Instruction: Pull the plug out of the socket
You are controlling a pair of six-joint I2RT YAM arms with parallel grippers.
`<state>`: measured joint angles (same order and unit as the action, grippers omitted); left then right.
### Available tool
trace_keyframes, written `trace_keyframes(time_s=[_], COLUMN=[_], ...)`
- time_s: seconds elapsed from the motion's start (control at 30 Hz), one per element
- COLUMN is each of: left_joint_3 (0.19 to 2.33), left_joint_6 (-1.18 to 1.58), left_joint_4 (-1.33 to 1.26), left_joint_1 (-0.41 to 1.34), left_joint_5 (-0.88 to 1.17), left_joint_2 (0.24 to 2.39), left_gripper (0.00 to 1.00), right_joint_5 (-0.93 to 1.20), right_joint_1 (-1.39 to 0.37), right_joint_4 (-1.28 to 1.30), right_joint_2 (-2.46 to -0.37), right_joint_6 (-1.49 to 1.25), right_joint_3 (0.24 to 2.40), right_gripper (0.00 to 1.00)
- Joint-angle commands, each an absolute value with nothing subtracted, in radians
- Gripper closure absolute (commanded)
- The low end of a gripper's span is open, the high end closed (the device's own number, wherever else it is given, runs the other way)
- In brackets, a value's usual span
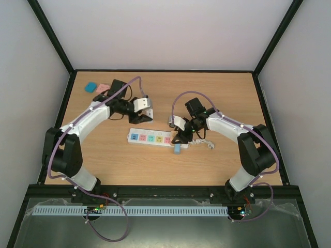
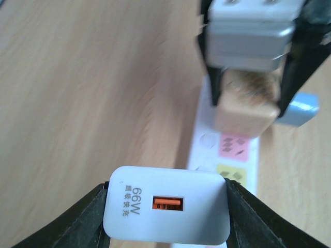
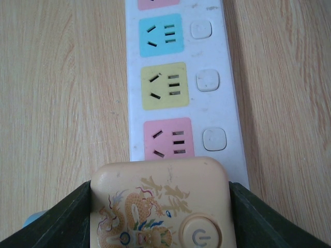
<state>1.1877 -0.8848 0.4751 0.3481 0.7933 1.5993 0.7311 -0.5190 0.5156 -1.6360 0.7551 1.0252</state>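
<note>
The socket point(image 1: 150, 137) lies mid-counter point(image 1: 114, 160) between the two arms. The left tool point(image 1: 145, 109), jaws partly spread, clamps a white charger point(image 2: 166, 204) on the strip's far side, apart from it. The right tool point(image 3: 160, 222) grips a cream dragon-print adapter point(image 3: 158, 194) at the strip's right end, beside a pink outlet point(image 3: 168, 138).

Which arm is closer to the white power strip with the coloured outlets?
Right. The right fingers grip a cream dragon plug at the right end of the power strip; the left fingers hold a white charger beyond its far edge.
</note>
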Motion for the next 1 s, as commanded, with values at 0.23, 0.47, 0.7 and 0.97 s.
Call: trace_keyframes(time_s=[0.23, 0.47, 0.7, 0.97], left_joint_3=[1.375, 1.443, 1.496, 1.541], left_joint_6=[-1.169, -1.300, -1.432, -1.501], left_joint_4=[0.730, 0.798, 0.760, 0.660], left_joint_1=[0.166, 0.072, -0.065, -0.132], left_joint_5=[0.371, 0.156, 0.006, -0.105], left_joint_2=[1.553, 1.598, 1.724, 1.875], left_gripper=[0.58, 0.58, 0.58, 0.57], right_joint_5=[0.675, 0.673, 0.665, 0.658], right_joint_1=[-0.532, -0.540, -0.544, -0.545], right_joint_4=[0.477, 0.477, 0.474, 0.468], right_joint_2=[-1.632, -1.634, -1.633, -1.632], right_joint_6=[0.737, 0.733, 0.730, 0.721], right_joint_3=[0.994, 0.999, 1.000, 1.006], right_gripper=[0.64, 0.64, 0.64, 0.64])
